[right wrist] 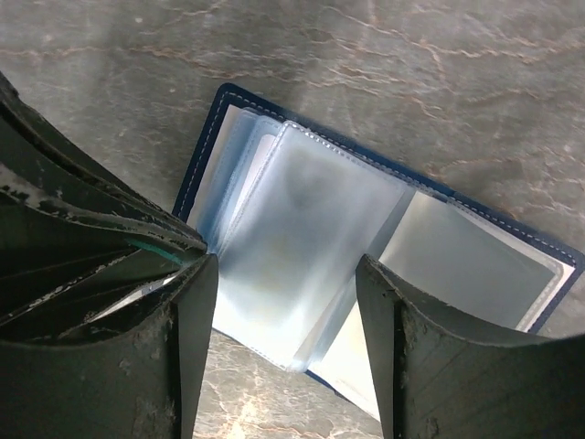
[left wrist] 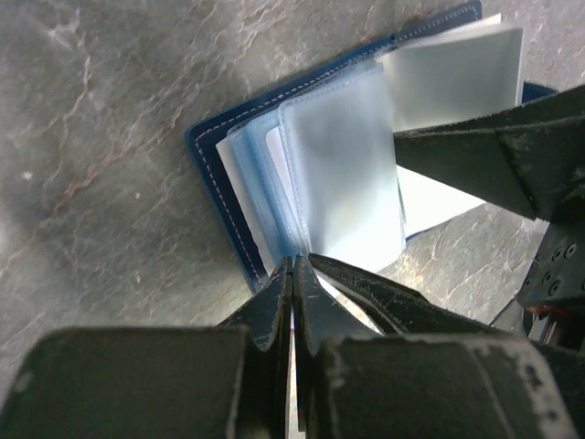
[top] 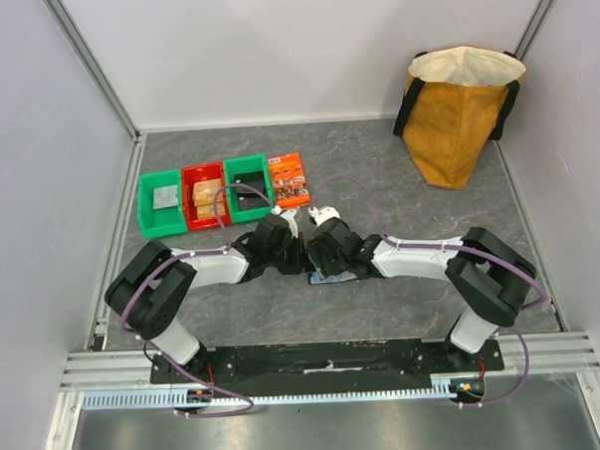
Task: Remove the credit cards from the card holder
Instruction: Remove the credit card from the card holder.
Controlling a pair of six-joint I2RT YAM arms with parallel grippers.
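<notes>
Over the card holder (top: 329, 280), laid open on the table (top: 378, 182), the arms (top: 212, 267) are seen meeting from above; by the left wrist camera the left gripper (left wrist: 294, 267) is shown clenched at its sleeves' (left wrist: 343, 165) edge, and by the right wrist camera the right gripper (right wrist: 285, 274) is shown spread astride it.

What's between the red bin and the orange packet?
A green bin sits there, red bin on its left, orange packet on its right; the top view shows it.

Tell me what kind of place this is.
Probably a robotics lab test cell: pale walls on aluminium framing enclose the table, a left arm and right arm are bolted at its near edge, and plastic bins sit as props.
</notes>
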